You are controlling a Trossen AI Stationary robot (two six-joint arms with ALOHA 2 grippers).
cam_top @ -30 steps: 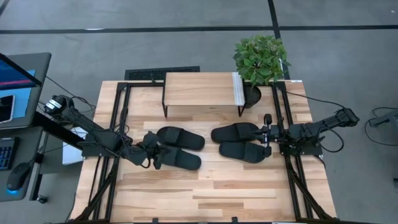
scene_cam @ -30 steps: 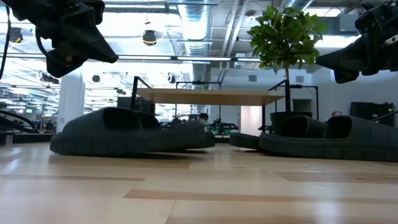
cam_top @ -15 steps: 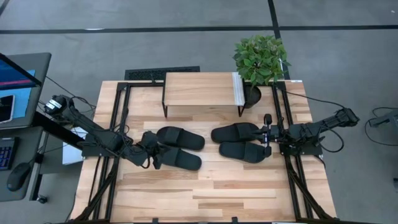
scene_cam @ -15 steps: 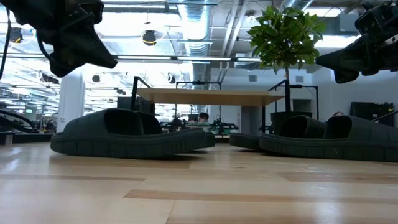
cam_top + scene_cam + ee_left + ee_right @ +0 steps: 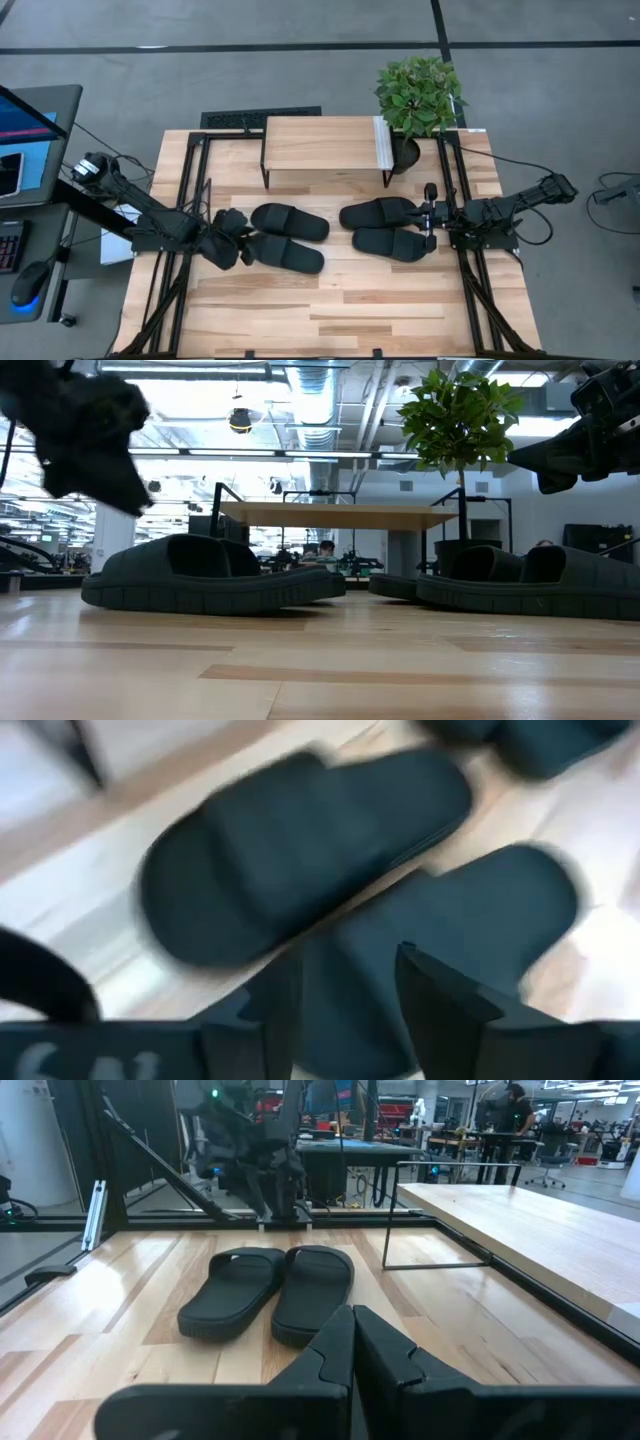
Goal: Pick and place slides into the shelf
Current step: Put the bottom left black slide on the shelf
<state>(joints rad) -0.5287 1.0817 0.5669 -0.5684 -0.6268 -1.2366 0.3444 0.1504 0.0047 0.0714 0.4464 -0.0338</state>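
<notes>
**Now the left hand opens over the near slide**

Just now the left hand [image 5: 238, 248] parts its fingers [image 5: 440, 1010], which were shut a second ago, and it shifts a little back toward its own side of the desk [image 5: 330, 310]. In the wrist view a clear gap shows between the fingers, with the left pair of slides [image 5: 288, 237] lying right ahead, untouched. That reads as the start of a grasp: nothing is held yet. The right hand [image 5: 430, 216] waits, fingers closed and empty, at the end of the right pair [image 5: 388, 228]. All four slides lie flat on the desk in front of the shelf [image 5: 325, 143], which carries none, so the task has barely begun.
</notes>
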